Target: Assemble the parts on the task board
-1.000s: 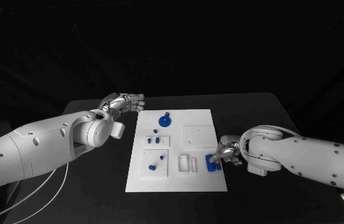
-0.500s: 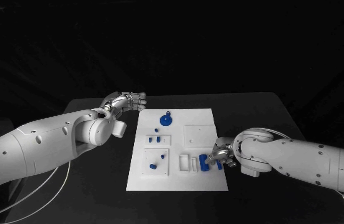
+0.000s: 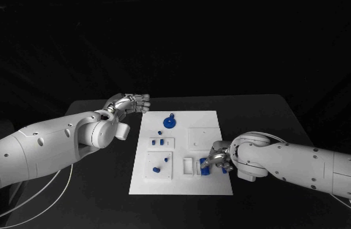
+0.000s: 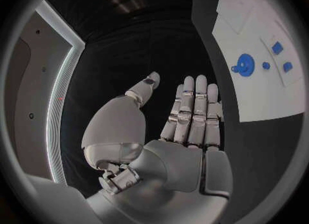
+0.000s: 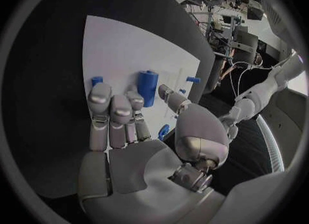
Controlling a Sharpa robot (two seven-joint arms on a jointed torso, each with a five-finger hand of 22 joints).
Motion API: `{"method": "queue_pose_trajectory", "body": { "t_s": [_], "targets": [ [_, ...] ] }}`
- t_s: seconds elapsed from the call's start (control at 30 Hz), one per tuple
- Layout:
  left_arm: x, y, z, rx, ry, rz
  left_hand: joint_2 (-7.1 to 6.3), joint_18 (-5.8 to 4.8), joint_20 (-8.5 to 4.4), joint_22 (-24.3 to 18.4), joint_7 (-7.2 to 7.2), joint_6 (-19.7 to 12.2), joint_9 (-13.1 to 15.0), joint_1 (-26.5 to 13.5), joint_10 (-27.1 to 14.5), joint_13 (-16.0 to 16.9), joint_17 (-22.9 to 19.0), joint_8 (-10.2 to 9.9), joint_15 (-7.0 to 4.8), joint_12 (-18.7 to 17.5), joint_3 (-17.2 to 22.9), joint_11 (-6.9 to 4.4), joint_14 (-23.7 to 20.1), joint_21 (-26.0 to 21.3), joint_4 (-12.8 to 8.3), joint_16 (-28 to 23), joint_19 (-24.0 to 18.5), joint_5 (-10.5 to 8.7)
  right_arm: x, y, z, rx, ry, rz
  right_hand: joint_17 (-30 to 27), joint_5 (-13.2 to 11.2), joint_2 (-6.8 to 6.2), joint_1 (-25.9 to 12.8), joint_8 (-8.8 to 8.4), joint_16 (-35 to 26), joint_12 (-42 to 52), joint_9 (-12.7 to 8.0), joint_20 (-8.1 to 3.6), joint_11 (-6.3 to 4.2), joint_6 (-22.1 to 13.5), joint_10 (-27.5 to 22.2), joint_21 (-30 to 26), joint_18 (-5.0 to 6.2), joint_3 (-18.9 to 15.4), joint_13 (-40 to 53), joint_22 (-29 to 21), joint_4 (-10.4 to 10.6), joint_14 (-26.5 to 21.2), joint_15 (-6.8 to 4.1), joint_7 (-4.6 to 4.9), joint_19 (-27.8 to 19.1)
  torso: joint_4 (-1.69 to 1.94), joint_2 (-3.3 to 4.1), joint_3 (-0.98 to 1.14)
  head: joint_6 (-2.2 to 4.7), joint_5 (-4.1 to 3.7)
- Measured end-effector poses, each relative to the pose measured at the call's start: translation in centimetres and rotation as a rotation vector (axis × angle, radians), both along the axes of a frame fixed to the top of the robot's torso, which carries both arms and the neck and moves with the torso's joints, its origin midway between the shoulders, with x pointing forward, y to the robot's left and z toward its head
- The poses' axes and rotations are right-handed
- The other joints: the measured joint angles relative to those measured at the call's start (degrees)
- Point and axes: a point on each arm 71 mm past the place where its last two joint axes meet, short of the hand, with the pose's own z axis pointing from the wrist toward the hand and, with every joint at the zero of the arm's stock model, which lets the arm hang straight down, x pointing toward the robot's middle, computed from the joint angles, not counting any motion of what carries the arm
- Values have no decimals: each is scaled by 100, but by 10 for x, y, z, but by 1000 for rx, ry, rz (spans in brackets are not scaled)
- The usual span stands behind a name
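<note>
Surface: a black tabletop (image 3: 95, 188) is seen under the white task board (image 3: 203, 188); darkness lies behind.
Left hand (image 3: 130, 104): fingers (image 4: 193, 105) are held straight, slightly apart, empty, beside the board's far corner.
Right hand (image 3: 217, 161): fingers (image 5: 113, 110) are partly curled, nothing clamped.
Wrist view: a blue part (image 5: 147, 87) is shown just beyond the fingertips.
Change: the right hand has been moved further over the board.
</note>
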Motion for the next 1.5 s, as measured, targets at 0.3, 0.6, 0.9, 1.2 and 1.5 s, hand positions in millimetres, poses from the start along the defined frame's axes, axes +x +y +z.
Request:
{"method": "queue_pose_trajectory", "body": {
  "t_s": [0.3, 0.6, 0.9, 1.2, 1.5],
  "targets": [
    [0, 0, 0, -1, 1, -1, -23, 0, 0, 5, 0, 0, 0, -23, 0, 0, 10, 0, 0, 0, 16, 0, 0, 0, 16, 0, 0, 0, -3, 7, -7, 18, 4, 5, 9, 0, 5, -40, -97, 0, 1, 3, 19, 19, 23, -140, 17, 2, -32, 10, 0, -31, -21, 3, 70, -20, -1, 3, -1, -19, 7],
    [0, -4, 0, -3, 1, -7, -23, -1, 0, 4, 0, 0, 1, -23, 0, -3, 16, 0, 0, 0, 16, 0, 0, 0, 16, 0, 0, 0, -2, 11, -9, 30, 5, 4, 26, 0, 95, -59, -74, 0, 0, 4, 9, 19, 37, -98, 28, 2, -11, 19, 0, -125, -21, 3, 87, -31, -4, 3, 0, -21, 16],
    [0, -4, 0, -3, 1, -6, -22, -1, 0, 9, 0, 0, 1, -23, 0, -4, 22, 0, 0, 0, 16, 0, 0, 0, 16, 0, 0, 0, -4, 8, -9, 47, -3, -8, 46, -6, 374, 44, -65, 1, 0, -20, 0, -1, 138, -77, 74, 2, 78, 25, 0, -363, -21, 4, 28, -42, -12, 3, 2, -31, 25],
    [0, -1, 0, -1, 1, -1, -22, -2, 0, 12, 0, 0, 2, -22, 0, -4, 28, 0, 0, 0, 16, 0, 0, 0, 16, -22, 0, 0, -8, 0, -4, 55, -13, -27, 59, -25, 522, 82, -33, -21, -1, -55, 19, -76, 314, -3, 106, 2, 167, 16, 4, -531, 4, -19, -43, -61, -12, 3, 0, -23, 15],
    [1, 2, 0, 1, 1, 4, -22, -3, 0, 14, 0, 0, 2, -22, 0, -3, 33, 0, 0, 0, 16, 0, 0, 0, 15, -22, 0, 0, -2, 0, 17, 87, -36, -52, 64, -45, 559, 59, -7, -26, -5, -34, 40, -63, 344, 24, 106, 2, 166, 6, 4, -532, 13, -25, -72, -81, -11, 4, -8, -14, 5]
  ]
}}
